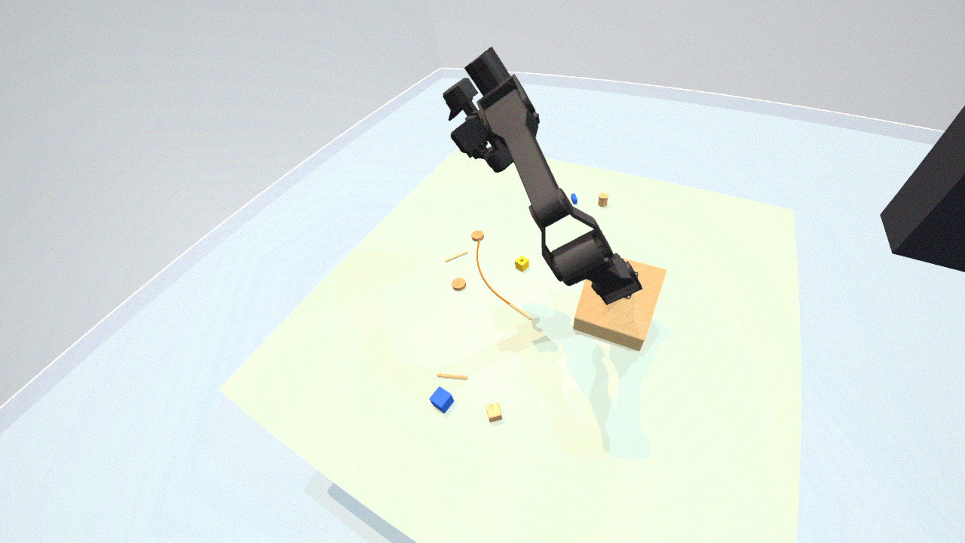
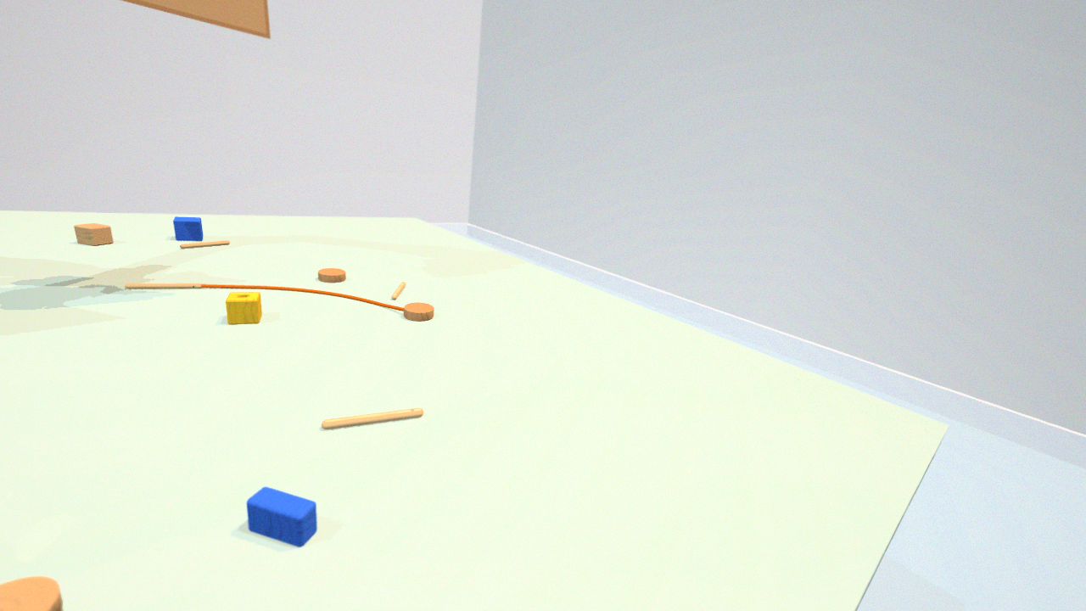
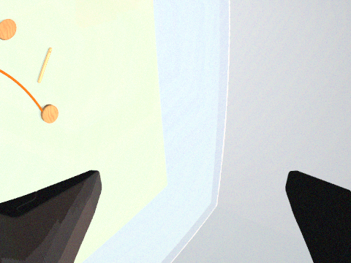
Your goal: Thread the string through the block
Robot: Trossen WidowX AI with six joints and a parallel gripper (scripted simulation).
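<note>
The stick [image 1: 520,311] [image 2: 163,286] lies flat on the table at the free end of the orange string [image 1: 482,274] [image 2: 304,290] [image 3: 22,87]. The string curves to the round button [image 1: 476,235] [image 2: 418,311] [image 3: 50,113]. The yellow block [image 1: 521,265] [image 2: 243,311] sits on the table with a round hole showing on its top. The string runs beside it, not through it. My gripper [image 3: 196,183] is wide open and empty, raised above the table. It touches nothing in view. In the top view its fingers are hard to make out.
A loose button [image 1: 458,284] [image 2: 332,275] and loose sticks [image 1: 456,256] [image 1: 451,375] [image 2: 372,418] lie around. Blue blocks [image 1: 441,400] [image 2: 282,516], a small wooden block [image 1: 494,412] [image 2: 93,233] and a wooden cylinder [image 1: 602,200] stand farther out. A large wooden slab [image 1: 607,330] is beneath the arm.
</note>
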